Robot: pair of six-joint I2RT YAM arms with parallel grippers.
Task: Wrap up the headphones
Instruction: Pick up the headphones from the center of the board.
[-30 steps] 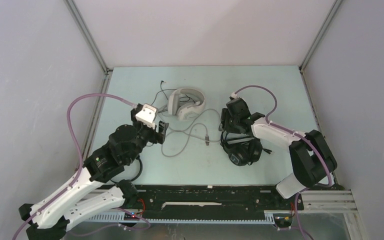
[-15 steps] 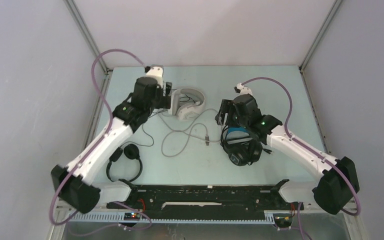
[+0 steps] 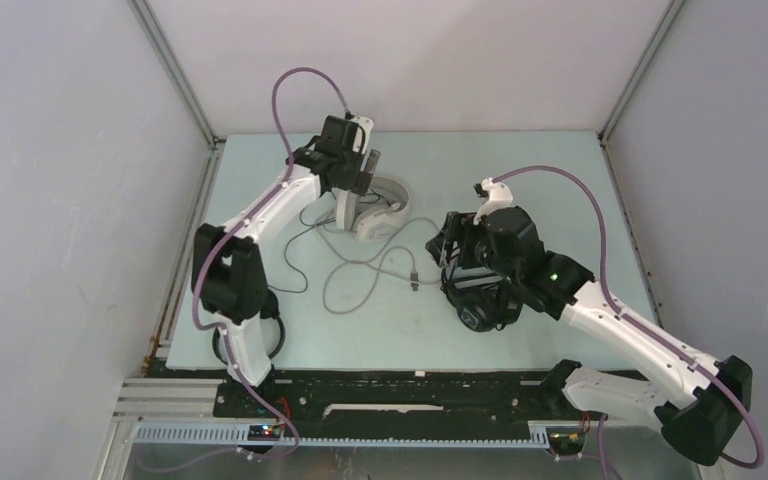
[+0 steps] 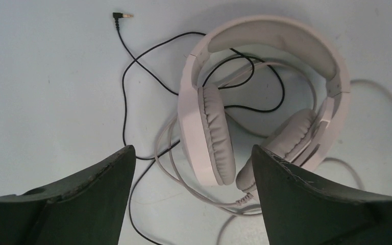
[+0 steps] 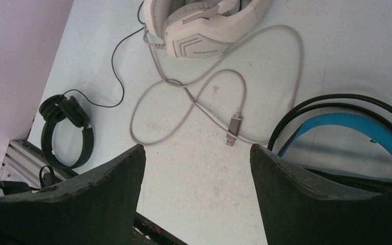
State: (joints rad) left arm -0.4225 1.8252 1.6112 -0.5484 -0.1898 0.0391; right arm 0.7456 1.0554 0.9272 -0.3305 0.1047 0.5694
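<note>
Left claw: our left gripper (image 4: 190, 155) hangs over the far-left part of the table (image 3: 560, 180), its jaws spread wide with nothing between them.
White pair: the white-grey headphones (image 4: 206, 132) lie directly below our left gripper, resting on their side with the padded band away from the fingers and both grey cushions showing.
Grey cable: the grey cable (image 5: 241, 87) runs loose from the white pair in open loops toward the table's middle and ends in a flat plug (image 5: 233, 130) lying bare on the surface.
Thin cable: a thin black cable (image 4: 124, 92) crosses through the white pair's band. Its angled jack (image 4: 122, 16) lies apart on the table.
Right claw: our right gripper (image 5: 196, 153) is also wide open and grips nothing. It is above the table, just beside the black pair.
Black pair: the black headphones with the blue band (image 5: 347, 126) sit right of centre, under our right wrist.
Small pair: the slim black headphones (image 5: 66, 133) lie flat at the near-left edge, well apart from both grippers.
</note>
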